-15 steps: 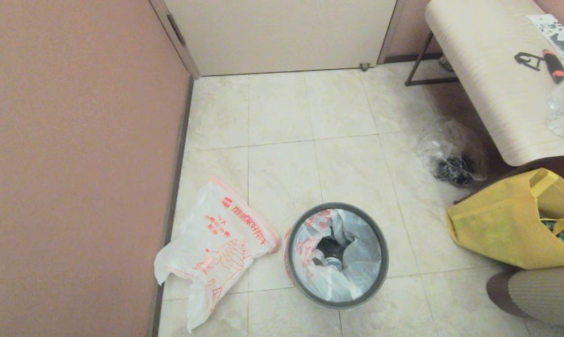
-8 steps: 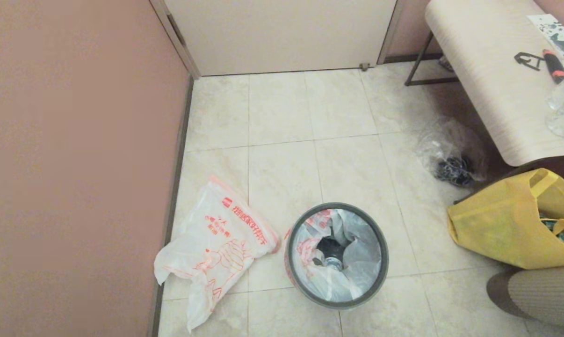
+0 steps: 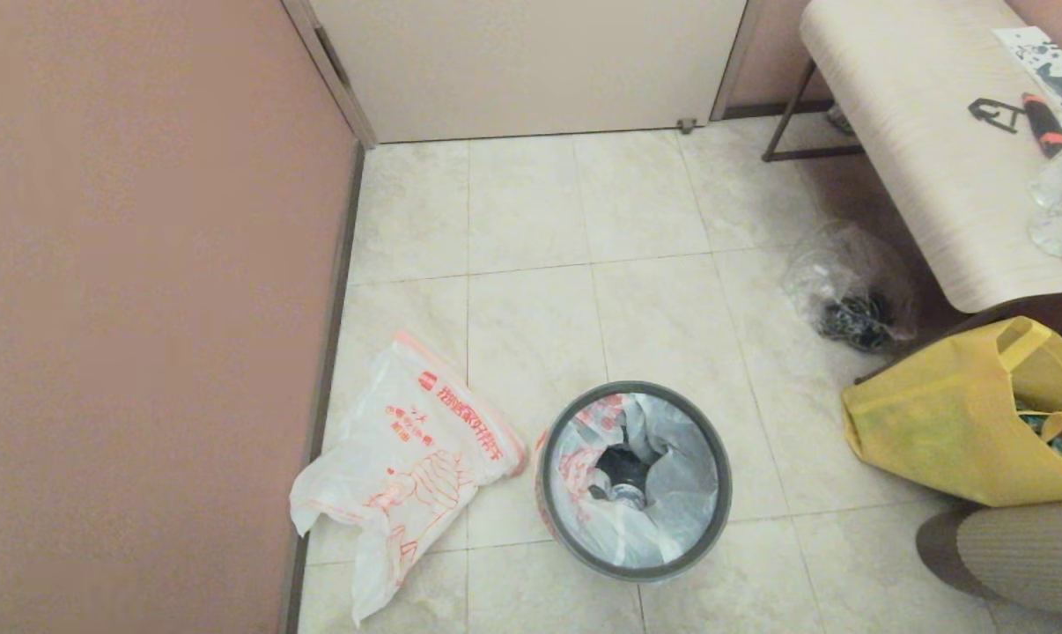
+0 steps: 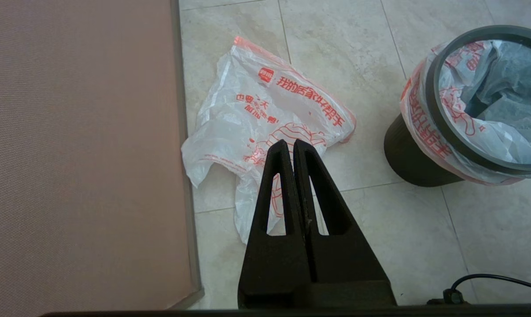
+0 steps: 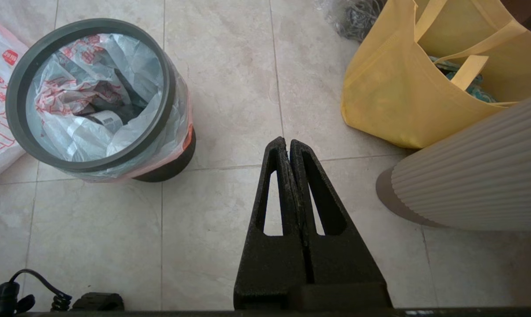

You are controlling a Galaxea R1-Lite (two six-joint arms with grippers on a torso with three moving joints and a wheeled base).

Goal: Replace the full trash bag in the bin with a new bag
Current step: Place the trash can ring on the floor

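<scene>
The left gripper [image 4: 293, 143] hangs above the new bag [image 4: 265, 119], which lies flat on the floor against the wall [image 4: 80, 145]. The bin [image 4: 424, 163] stands to that gripper's right, the full trash bag [image 4: 490, 127] in it. The right gripper [image 5: 287, 143] hangs between the bin [image 5: 168, 163] on its left and the tote [image 5: 393, 97] on its right.

Round black plastic bin with grey ring rim [image 3: 634, 568], lower centre, upright, lined by translucent white full trash bag [image 3: 623, 519]; crumpled red-printed translucent white new bag [image 3: 403, 480] flat at lower left.
</scene>
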